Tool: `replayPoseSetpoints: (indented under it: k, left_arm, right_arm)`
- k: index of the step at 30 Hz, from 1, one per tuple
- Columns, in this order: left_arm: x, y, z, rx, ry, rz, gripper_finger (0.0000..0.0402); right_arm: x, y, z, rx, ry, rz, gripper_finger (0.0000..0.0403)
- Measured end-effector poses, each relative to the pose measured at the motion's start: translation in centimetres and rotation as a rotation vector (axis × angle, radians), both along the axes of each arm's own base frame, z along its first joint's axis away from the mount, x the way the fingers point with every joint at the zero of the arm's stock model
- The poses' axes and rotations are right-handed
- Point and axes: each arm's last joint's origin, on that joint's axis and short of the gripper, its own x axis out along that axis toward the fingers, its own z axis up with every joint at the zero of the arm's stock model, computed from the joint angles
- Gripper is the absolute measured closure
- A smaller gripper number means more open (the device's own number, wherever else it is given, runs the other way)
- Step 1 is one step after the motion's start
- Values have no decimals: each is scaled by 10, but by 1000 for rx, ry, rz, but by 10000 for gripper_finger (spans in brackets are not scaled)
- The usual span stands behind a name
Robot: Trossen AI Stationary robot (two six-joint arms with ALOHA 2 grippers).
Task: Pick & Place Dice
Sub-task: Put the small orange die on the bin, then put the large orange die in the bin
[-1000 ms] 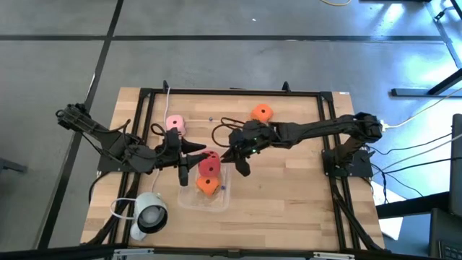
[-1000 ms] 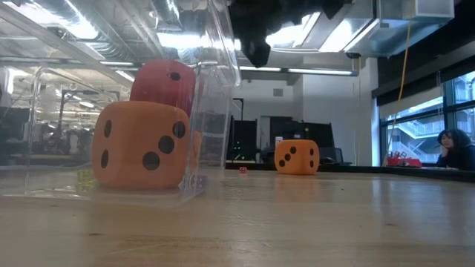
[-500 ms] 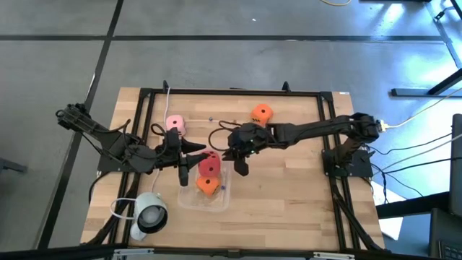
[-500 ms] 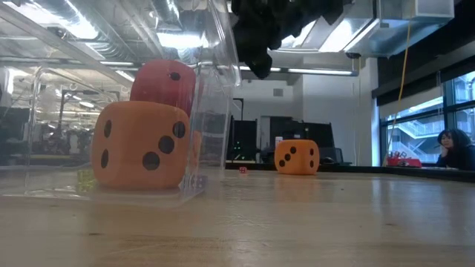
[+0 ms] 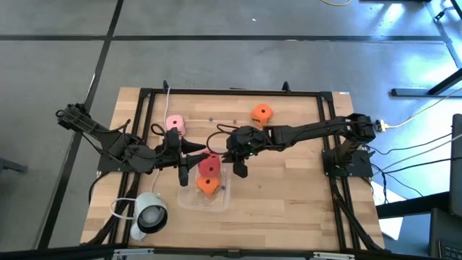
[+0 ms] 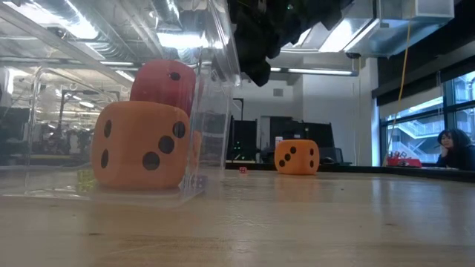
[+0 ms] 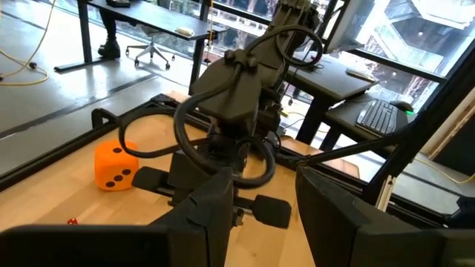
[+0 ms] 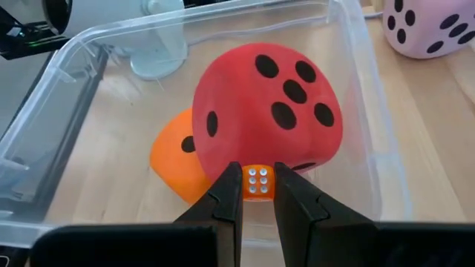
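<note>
Dice lie in several places on the wooden table (image 5: pixel 289 188). A red die (image 5: pixel 210 166) and an orange die (image 5: pixel 207 185) sit together in a clear plastic bin (image 5: pixel 220 202) near the table's middle; in the low view the red one (image 6: pixel 165 83) rests on top of and behind the orange one (image 6: pixel 141 144), both behind the bin's transparent wall (image 6: pixel 215 96). A pale pink die (image 5: pixel 175 123) lies on the wood beyond the bin toward the far edge, on the left arm's side, and a second orange die (image 5: pixel 262 113) lies well apart from it near the far edge. The right gripper (image 5: pixel 239 168) hangs over the bin's right rim, and its wrist view shows the narrow fingers (image 8: pixel 223 196) pinching a tiny orange die with white pips (image 8: pixel 257 181), held just above the red die (image 8: pixel 267 111) inside the bin (image 8: pixel 67 81); the pink die (image 8: pixel 427 26) shows outside the bin's wall. The left gripper (image 5: pixel 185 173) is at the bin's left edge, its fingers (image 7: pixel 215 215) partly apart with nothing between them; its wrist view looks toward the right arm and the far orange die (image 7: pixel 113 166). A white round device (image 5: pixel 148 213) sits at the table's near left corner. A person (image 6: pixel 450 148) sits in the room behind.
</note>
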Motion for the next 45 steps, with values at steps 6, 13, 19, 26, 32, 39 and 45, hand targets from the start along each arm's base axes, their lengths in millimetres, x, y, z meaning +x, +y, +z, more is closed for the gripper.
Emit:
replayPoseSetpoints:
  k: [6,13,19,26,32,39,45]
  left_arm:
    - [0,0,0,0,0,-1,263]
    - [0,0,0,2,1,-1,263]
    - [0,0,0,0,0,-1,263]
    - [0,0,0,0,0,-1,263]
    - [0,-1,0,-4,2,-22,263]
    - [0,-1,0,-4,2,-26,263]
    - [0,-1,0,-4,3,-27,263]
  right_arm:
    - [0,0,0,0,1,0,354]
    - [0,0,0,-3,1,2,354]
    - [0,0,0,-3,0,2,354]
    - [0,-1,0,-14,0,-19,308]
    - [0,-1,0,-15,-2,-21,287]
    - [1,-1,1,-29,-14,-9,277]
    - [1,0,2,-25,-22,-3,229]
